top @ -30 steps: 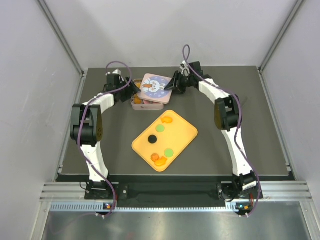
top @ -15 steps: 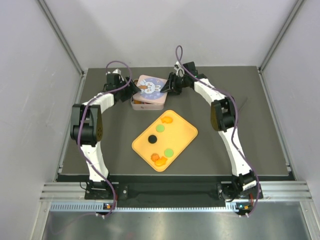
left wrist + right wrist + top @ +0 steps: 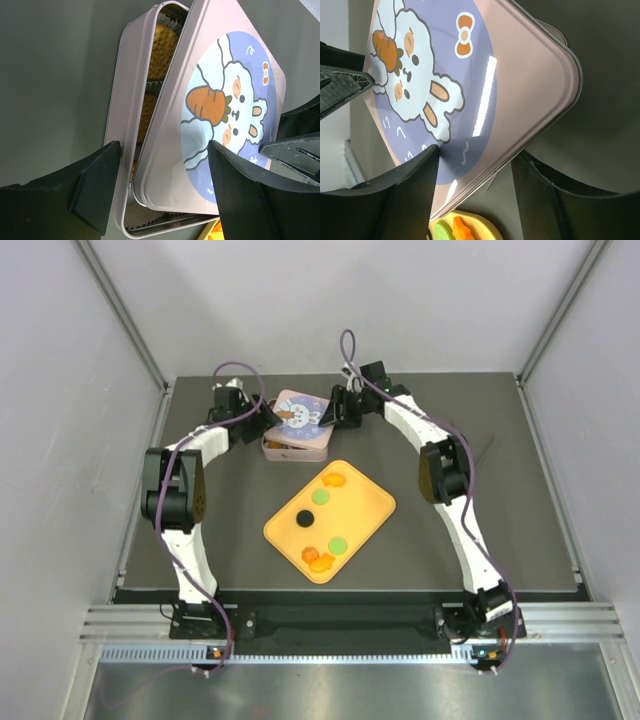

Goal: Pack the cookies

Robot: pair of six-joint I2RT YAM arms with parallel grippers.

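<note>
Cookies [image 3: 339, 543]: orange, green and one black, loose on your tray [image 3: 365, 502].
Tray: yellow, mid-table, just nearer than the tin [image 3: 116, 125].
Tin: far side, lid [image 3: 303, 413] askew on it, left strip uncovered.
Lid: pink, rabbit print.
Left gripper [image 3: 164, 149]: jaws spread, astride tin wall and lid corner.
Right gripper [image 3: 476, 156]: lid edge between jaws; you cannot tell whether clamped.

The lid [image 3: 303, 412] lies askew over the tin [image 3: 120, 100], so you get only a narrow slit along its left side. The left pincer [image 3: 262, 421] crowds that side; the right pincer [image 3: 331, 412] straddles the lid's right edge. Nearer you, the tray [image 3: 370, 503] lies open from above, between both arms.
</note>
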